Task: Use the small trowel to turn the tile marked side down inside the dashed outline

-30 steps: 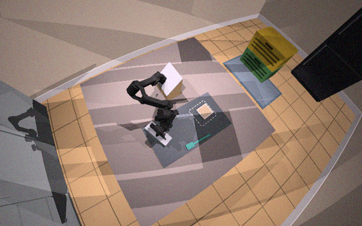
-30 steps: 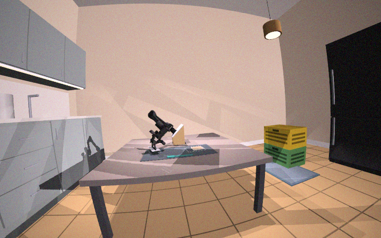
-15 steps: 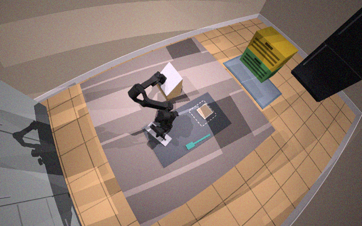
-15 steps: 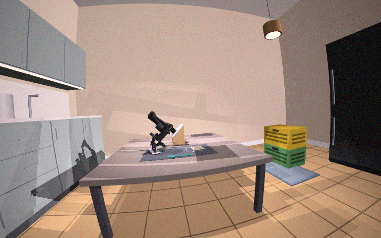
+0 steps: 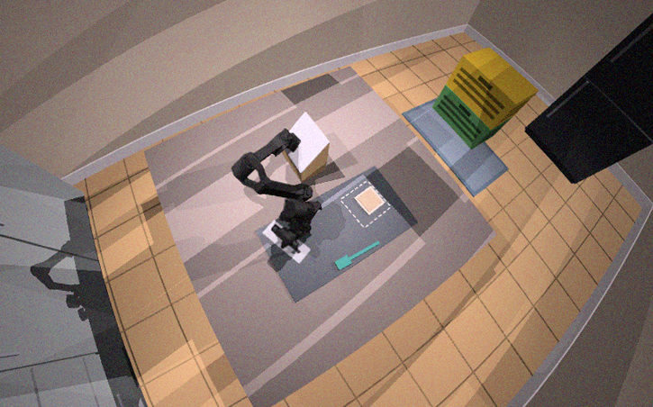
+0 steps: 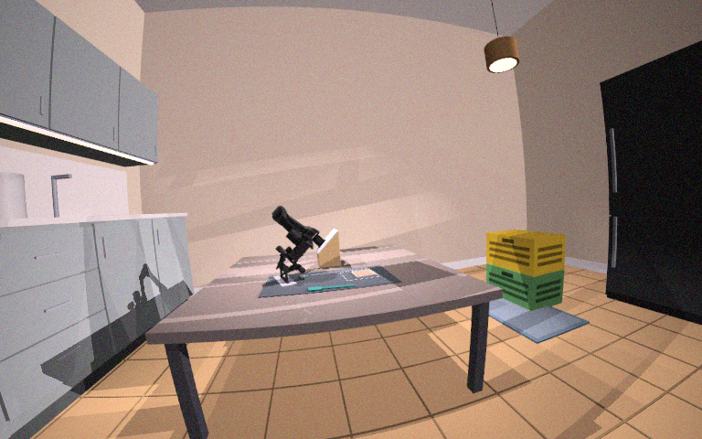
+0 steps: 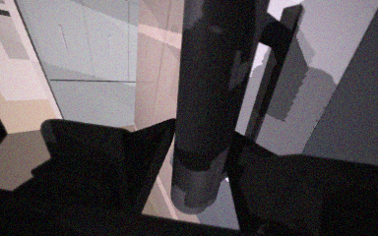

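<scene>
Covering a grey table [image 6: 331,310], dark mat [image 5: 314,277], tiled kitchen floor [image 6: 362,382]

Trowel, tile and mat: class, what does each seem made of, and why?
Trowel: likely plastic; uniform matte teal, no shine.
Tile: perhaps ceramic or wood; flat matte tan face.
Mat: seemingly rubber or vinyl; thin dark grey sheet lying flat.
</scene>
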Robot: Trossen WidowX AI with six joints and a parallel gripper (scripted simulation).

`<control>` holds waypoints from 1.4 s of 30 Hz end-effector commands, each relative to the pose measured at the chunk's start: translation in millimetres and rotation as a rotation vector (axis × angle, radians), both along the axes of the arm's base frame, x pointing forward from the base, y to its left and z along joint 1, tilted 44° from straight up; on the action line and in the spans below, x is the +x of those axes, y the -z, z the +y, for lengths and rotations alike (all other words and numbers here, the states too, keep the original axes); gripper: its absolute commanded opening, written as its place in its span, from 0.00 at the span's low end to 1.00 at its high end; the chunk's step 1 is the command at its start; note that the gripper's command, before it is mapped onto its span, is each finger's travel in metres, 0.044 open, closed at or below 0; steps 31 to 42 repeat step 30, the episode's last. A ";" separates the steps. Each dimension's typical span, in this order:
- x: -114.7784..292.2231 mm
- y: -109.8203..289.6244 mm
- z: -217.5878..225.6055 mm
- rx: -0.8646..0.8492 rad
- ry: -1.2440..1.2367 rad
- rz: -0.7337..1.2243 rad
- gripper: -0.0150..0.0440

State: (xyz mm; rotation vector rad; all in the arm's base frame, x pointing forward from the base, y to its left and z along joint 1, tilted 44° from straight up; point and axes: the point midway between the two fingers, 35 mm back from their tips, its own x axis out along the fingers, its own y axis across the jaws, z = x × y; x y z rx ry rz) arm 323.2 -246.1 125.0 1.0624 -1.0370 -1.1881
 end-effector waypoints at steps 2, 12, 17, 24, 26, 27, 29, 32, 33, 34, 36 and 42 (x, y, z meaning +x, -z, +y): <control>0.8 -0.3 0.1 -0.001 -0.004 -0.004 0.76; 0.6 0.1 6.3 0.000 -0.004 0.001 0.76; -1.1 1.6 27.0 0.003 -0.002 0.019 0.76; -3.7 2.9 45.0 0.008 -0.001 0.035 0.76; -4.0 -0.3 49.6 0.008 -0.004 0.039 0.76; -4.4 -4.2 55.4 0.007 -0.009 0.044 0.76; -6.9 -16.1 73.4 0.008 -0.023 0.059 0.76; -9.8 -23.7 85.1 0.009 -0.031 0.068 0.76; -9.8 -23.7 85.1 0.009 -0.031 0.068 0.76; -9.8 -23.7 85.1 0.009 -0.031 0.068 0.76; -9.8 -23.7 85.1 0.009 -0.031 0.068 0.76; -9.8 -23.7 85.1 0.009 -0.031 0.068 0.76</control>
